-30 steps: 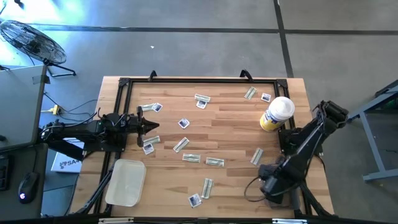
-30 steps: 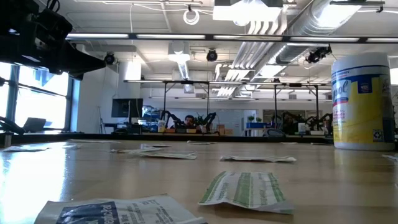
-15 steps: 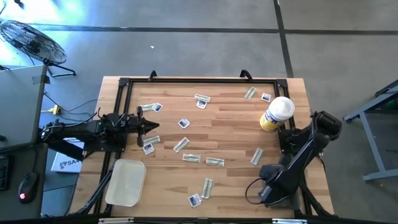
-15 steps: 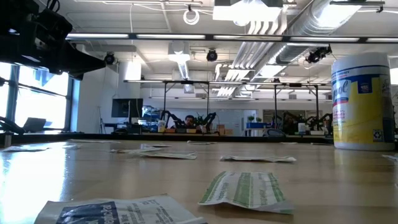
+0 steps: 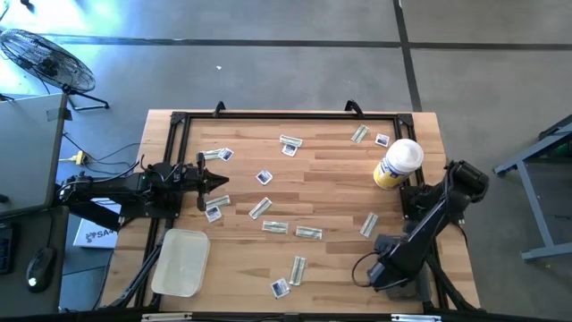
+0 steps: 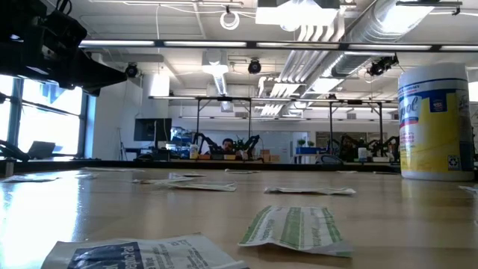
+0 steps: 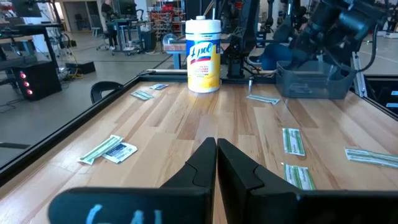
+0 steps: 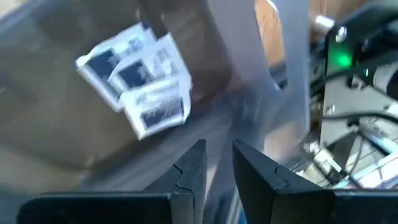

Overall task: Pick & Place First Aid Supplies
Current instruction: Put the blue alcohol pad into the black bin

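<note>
At the bench's (image 5: 340, 192) left edge the left gripper (image 5: 217, 180) is waiting with its fingers pressed together, empty, beside a clear plastic tray (image 5: 181, 261) that is lying bare. Across the middle, about a dozen first aid packets (image 5: 286, 228) are still lying scattered near the yellow wipes canister (image 5: 396, 165), so most of the job is remaining by my judgement. Over the right front corner, the right gripper (image 8: 217, 163) is hovering slightly parted and empty above a grey bin (image 8: 68, 137) holding three white square packets (image 8: 138, 74). Compared with a second ago, the right arm is swinging lower and leftward.
</note>
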Robot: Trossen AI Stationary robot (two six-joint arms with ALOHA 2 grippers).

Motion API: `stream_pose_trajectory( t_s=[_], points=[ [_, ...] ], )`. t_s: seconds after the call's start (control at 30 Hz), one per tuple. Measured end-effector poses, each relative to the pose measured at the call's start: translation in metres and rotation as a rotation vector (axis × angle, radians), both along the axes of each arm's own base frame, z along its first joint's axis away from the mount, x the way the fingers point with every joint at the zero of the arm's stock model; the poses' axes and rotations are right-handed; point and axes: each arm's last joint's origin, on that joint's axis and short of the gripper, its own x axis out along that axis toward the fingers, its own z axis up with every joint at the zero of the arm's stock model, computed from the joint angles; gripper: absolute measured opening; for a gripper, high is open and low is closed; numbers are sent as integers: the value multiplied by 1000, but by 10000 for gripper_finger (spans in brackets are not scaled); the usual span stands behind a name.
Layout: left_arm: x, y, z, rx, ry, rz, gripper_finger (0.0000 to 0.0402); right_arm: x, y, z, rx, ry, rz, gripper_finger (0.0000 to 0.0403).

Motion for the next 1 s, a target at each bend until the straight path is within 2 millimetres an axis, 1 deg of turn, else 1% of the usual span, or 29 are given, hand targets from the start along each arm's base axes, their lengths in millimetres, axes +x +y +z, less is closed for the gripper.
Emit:
stream_pose_trajectory(
  t_s=[0.07, 0.17, 0.3, 0.4, 0.47, 0.57, 0.7, 0.77, 0.87, 1.0],
  points=[
    [0, 0, 0, 0, 0, 0, 12, 6, -4, 14, 22, -25, -14, 67],
    [0, 0, 0, 0, 0, 0, 12, 19, -6, 34, 39, -165, -12, 59],
    [0, 0, 0, 0, 0, 0, 11, 43, -2, 51, 19, -485, 61, 50],
    [0, 0, 0, 0, 0, 0, 11, 63, 5, 53, 9, -761, 166, 46],
    [0, 0, 0, 0, 0, 0, 12, 77, 11, 50, 22, -943, 229, 47],
    [0, 0, 0, 0, 0, 0, 12, 98, 17, 42, 85, -1164, 342, 50],
    [0, 0, 0, 0, 0, 0, 12, 121, 19, 33, 172, -1490, 487, 59],
    [0, 0, 0, 0, 0, 0, 12, 132, 18, 30, 199, -1618, 570, 67],
    [0, 0, 0, 0, -1, 0, 12, 148, 12, 17, 204, -1647, 668, 83],
    [0, 0, 0, 0, -1, 0, 12, 179, 10, -3, 247, -1590, 762, 104]
  ],
)
